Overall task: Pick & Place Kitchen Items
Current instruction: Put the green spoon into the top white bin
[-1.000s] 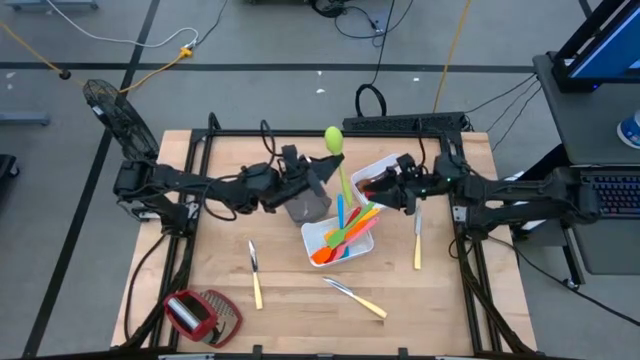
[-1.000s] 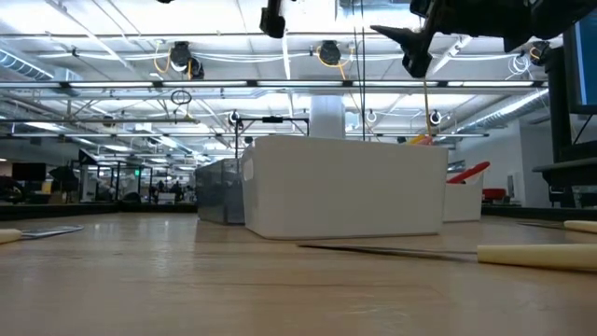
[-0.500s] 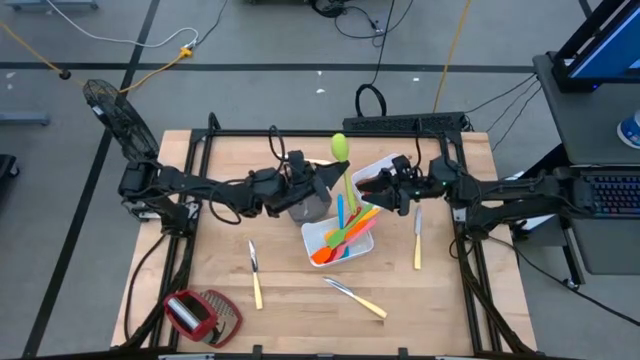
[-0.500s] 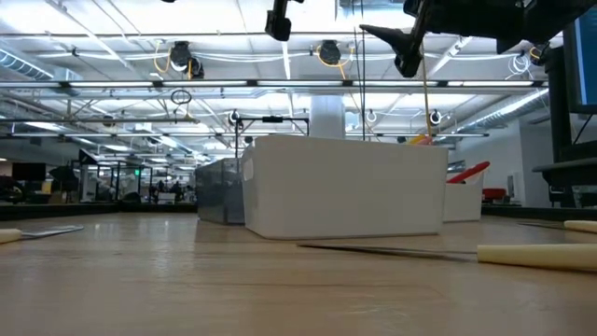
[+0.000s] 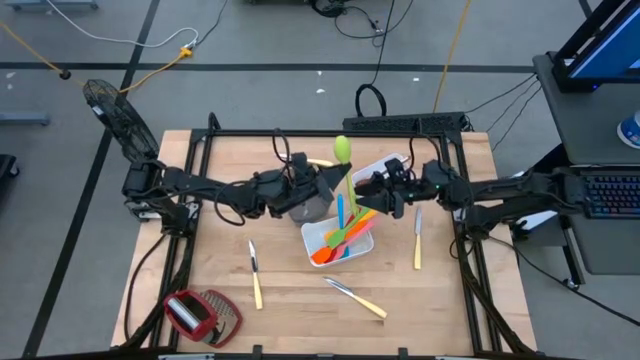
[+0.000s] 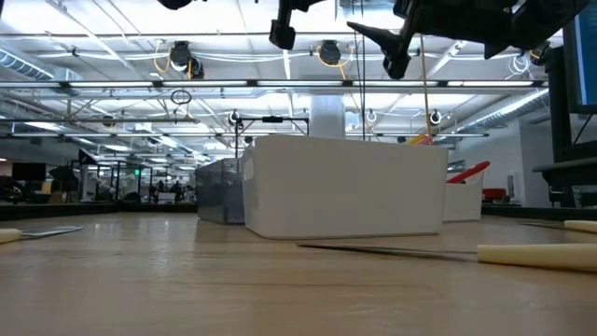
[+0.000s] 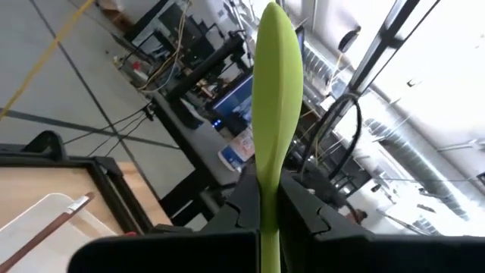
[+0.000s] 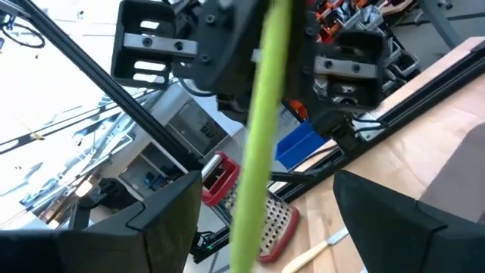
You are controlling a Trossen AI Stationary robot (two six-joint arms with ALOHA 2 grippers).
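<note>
I had the left gripper (image 5: 325,178) clamped tight on the stem of the green spoon (image 5: 342,150), carried upright with its bowl uppermost, above the table (image 5: 230,150) between the grey-brown tray (image 5: 305,208) and the white tray (image 5: 325,238); I judged that pose was meant for handing the spoon across, since in the right wrist view its stem (image 8: 261,136) ran straight between the two spread fingers (image 8: 394,220). The right gripper (image 5: 375,186) stood wide open with nothing in it, just beside the spoon and above the far white tray (image 5: 400,160). The nearer white tray already held a sheaf of coloured utensils (image 5: 345,232) leaning over its rim, so any descent there looked crowded to me. Pale-handled cutlery lay well apart on the bare wood: one knife (image 5: 255,275) toward the left front, another (image 5: 357,297) at the front, a third (image 5: 417,240) beside the right frame rail. The red mesh tool (image 5: 200,313) sat at the front left corner, clear of both arms.
</note>
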